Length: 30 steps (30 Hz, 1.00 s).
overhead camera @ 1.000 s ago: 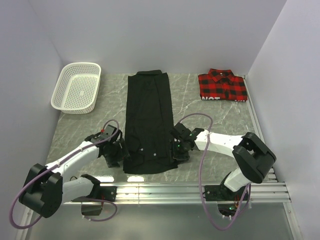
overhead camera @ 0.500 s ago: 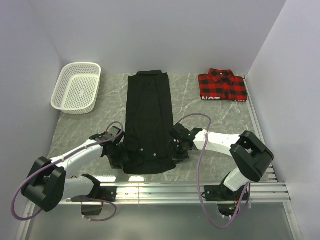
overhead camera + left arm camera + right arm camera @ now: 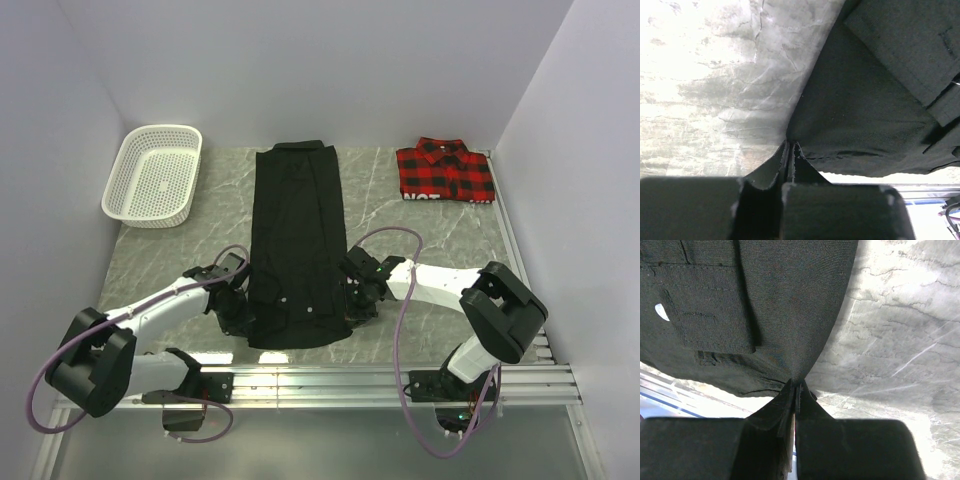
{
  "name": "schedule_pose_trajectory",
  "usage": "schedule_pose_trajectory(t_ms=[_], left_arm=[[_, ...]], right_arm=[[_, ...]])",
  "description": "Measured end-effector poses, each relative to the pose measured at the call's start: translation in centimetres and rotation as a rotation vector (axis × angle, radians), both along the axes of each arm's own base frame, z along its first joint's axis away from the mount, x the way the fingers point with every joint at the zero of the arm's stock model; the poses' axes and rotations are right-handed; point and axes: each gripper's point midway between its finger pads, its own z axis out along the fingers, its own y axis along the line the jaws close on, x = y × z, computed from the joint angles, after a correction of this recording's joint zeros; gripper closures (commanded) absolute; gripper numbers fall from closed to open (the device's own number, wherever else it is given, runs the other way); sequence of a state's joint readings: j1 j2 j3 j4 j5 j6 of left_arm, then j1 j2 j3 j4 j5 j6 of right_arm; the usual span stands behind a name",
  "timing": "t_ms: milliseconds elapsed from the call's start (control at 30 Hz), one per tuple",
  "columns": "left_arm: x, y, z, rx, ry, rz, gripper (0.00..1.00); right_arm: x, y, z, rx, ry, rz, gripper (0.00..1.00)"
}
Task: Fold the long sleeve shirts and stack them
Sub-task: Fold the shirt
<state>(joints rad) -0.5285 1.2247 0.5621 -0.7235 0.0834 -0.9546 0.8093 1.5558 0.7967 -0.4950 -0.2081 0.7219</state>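
Note:
The black long sleeve shirt [image 3: 298, 240] lies lengthwise down the middle of the marble table [image 3: 420, 235], sleeves folded in, collar at the far end. My left gripper [image 3: 243, 308] is shut on its left edge near the hem; in the left wrist view the gripper [image 3: 790, 145] pinches the black fabric [image 3: 865, 125]. My right gripper [image 3: 352, 305] is shut on the right edge near the hem; its wrist view shows the gripper [image 3: 797, 385] clamped on the cloth [image 3: 785, 310]. The red-and-black plaid shirt [image 3: 445, 170] lies folded at the far right corner.
A white mesh basket [image 3: 155, 175] sits at the far left corner. A metal rail [image 3: 400, 380] runs along the near edge, and another borders the right side. Walls close in the left, back and right.
Both grippers closed on the black shirt's side edges near the hem. The left arm shifted slightly toward the table's near edge; the right arm barely moved.

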Motion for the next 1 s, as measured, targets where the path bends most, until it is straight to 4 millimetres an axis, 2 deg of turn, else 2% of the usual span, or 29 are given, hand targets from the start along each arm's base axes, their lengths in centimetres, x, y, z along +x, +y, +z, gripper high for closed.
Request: schedule_pose_trajectory(t_ms=[167, 333, 533, 733, 867, 1000], left_arm=[[0.0, -0.5, 0.5, -0.031, -0.014, -0.008, 0.99], [-0.1, -1.1, 2.0, -0.082, -0.047, -0.021, 0.99], [-1.4, -2.5, 4.1, -0.168, -0.06, -0.086, 0.99], [-2.5, -2.6, 5.7, -0.204, -0.075, -0.101, 1.0], [-0.8, -2.9, 7.5, -0.196, -0.14, -0.083, 1.0], [2.2, -3.5, 8.6, -0.169, -0.221, -0.052, 0.99]], right_arm=[[0.1, 0.0, 0.6, 0.012, -0.02, 0.002, 1.0], [-0.1, 0.2, 1.9, 0.041, -0.052, 0.027, 1.0], [-2.2, 0.5, 3.6, 0.063, -0.067, 0.11, 1.0], [-3.6, 0.0, 4.8, 0.067, -0.072, 0.146, 1.0], [-2.9, -0.6, 5.5, 0.024, -0.104, 0.132, 1.0], [-0.5, 0.0, 7.2, 0.025, -0.175, 0.106, 1.0]])
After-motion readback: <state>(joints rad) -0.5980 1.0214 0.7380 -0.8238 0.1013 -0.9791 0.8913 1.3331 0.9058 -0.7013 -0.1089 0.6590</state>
